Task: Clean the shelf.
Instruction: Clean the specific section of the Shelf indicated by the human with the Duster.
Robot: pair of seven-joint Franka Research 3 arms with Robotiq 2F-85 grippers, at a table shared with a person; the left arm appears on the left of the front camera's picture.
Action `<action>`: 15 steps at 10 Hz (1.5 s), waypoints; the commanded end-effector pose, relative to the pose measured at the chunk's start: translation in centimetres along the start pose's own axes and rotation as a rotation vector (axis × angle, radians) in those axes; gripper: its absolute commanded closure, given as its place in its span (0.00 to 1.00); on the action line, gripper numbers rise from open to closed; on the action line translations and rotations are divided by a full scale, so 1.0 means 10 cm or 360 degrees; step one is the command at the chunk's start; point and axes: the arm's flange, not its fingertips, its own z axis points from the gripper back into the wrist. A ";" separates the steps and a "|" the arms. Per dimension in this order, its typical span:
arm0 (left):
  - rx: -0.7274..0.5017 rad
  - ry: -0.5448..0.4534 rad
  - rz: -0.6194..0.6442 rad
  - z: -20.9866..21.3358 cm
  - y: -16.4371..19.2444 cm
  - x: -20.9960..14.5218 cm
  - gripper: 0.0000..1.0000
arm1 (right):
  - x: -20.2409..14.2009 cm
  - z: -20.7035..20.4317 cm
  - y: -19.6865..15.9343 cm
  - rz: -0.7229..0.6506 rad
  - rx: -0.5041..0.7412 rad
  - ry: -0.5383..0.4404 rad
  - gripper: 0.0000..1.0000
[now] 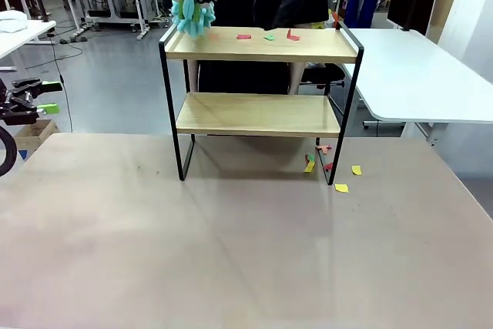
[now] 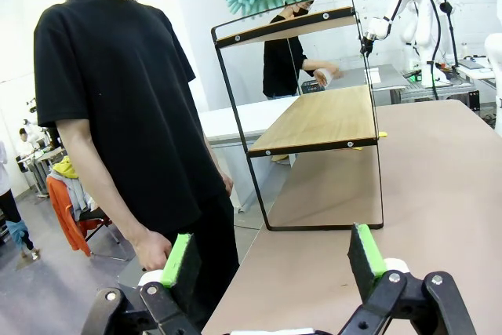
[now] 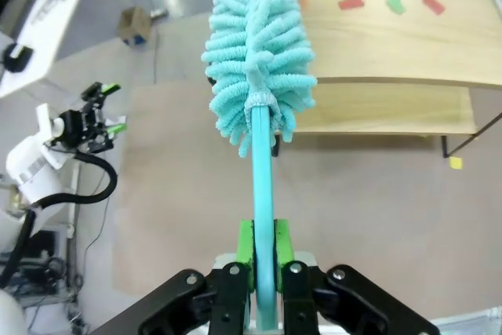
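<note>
Grips the teal microfibre duster [image 3: 259,68] low on its slim handle with the right gripper [image 3: 263,245], pads clamped tight; keeps the left gripper [image 2: 272,253] spread wide and empty. Brings the soft head to the left end of the shelf [image 1: 231,113], standing at the table's [image 1: 231,267] far middle. Looks light yet stiff (likely to skid or tip if shoved), so calls for feathery strokes across the paper scraps [image 1: 267,36] on top.
</note>
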 end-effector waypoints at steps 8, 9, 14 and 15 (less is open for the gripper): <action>0.0002 -0.0002 -0.0007 -0.01 -0.02 0.04 0.00 | 0.04 -0.55 0.61 -0.0031 -0.0086 0.0014 0.87; 0.0002 -0.0002 -0.0007 -0.01 -0.02 0.04 0.00 | 0.05 -0.53 0.57 -0.0052 -0.0082 0.0019 0.87; 0.0002 -0.0002 -0.0007 -0.01 -0.02 0.04 0.00 | 0.06 -0.58 0.51 -0.0008 -0.0080 0.0016 0.87; 0.0002 -0.0002 -0.0007 -0.01 -0.02 0.04 0.00 | 0.08 -0.56 0.52 -0.0021 -0.0070 0.0014 0.87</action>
